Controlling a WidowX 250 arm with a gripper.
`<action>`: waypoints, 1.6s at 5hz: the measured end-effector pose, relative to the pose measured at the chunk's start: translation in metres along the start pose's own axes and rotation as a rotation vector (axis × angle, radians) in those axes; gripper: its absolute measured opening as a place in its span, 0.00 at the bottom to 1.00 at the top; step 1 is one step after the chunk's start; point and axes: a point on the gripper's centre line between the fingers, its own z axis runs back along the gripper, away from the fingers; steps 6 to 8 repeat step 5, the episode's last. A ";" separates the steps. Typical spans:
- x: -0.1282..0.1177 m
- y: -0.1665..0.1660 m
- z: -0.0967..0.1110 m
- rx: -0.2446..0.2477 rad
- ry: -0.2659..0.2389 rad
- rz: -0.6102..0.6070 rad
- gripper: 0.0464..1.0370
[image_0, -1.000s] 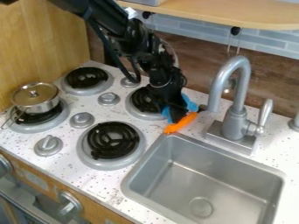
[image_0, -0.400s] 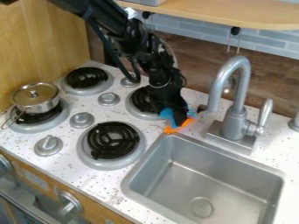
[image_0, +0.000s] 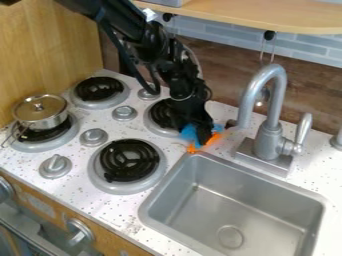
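Camera view: the black gripper (image_0: 204, 139) is down at a blue-and-orange thing (image_0: 212, 140), between the back-right burner (image_0: 163, 132) and the faucet (image_0: 267, 142), by the near-left back corner of the sink (image_0: 177, 192). As judged here, getting the claw to the thing is done; a clear lift off the counter (image_0: 120, 215) is not, and a firm hold is unconfirmed. How far open the claw is, or whether it grips anything, I cannot tell. The orange part's long axis slants from the sink corner up and right toward the wall; which end is its front is unclear.
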 end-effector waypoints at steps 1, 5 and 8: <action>-0.012 0.006 -0.001 0.023 0.026 0.009 0.97; 0.016 0.012 0.092 0.114 -0.168 -0.029 0.96; 0.016 0.012 0.092 0.114 -0.168 -0.029 0.96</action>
